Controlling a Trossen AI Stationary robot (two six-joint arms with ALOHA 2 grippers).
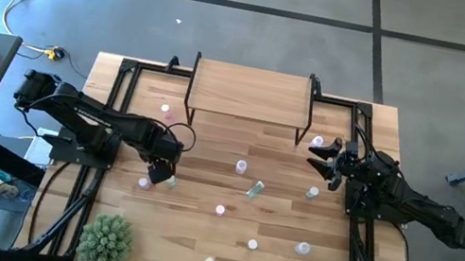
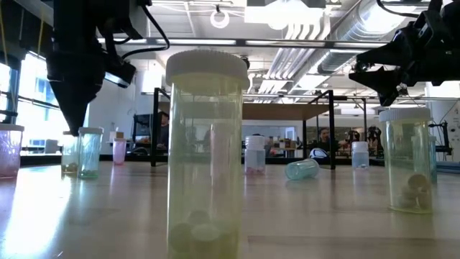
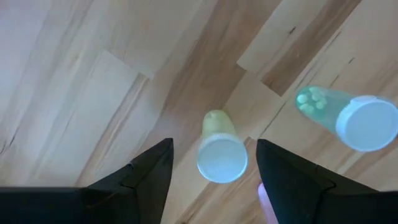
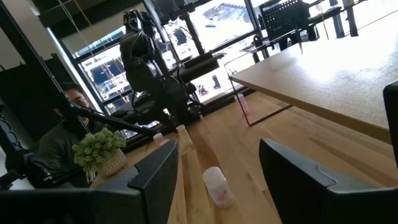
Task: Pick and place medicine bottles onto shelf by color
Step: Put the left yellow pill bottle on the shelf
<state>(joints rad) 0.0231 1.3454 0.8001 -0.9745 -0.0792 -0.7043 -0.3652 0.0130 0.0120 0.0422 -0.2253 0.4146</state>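
The shelf (image 1: 249, 93) stands at the table's far middle with nothing showing on its top. Small capped bottles stand scattered over the table. My left gripper (image 1: 160, 172) points down, open, its two fingers on either side of an upright yellow bottle (image 3: 221, 155) without touching it; the gripper also shows in the low view (image 2: 75, 115). A green bottle (image 3: 347, 117) stands beside the yellow one. My right gripper (image 1: 323, 158) is open and empty in the air near the shelf's right legs, with a white bottle (image 1: 318, 143) beside it.
A green bottle (image 1: 255, 189) lies on its side mid-table. Other bottles stand around it (image 1: 242, 165), (image 1: 220, 210), (image 1: 302, 248). A yellow bottle (image 2: 205, 158) stands close to the low camera. A spiky potted plant (image 1: 105, 241) sits at the near left corner. People show beyond the table.
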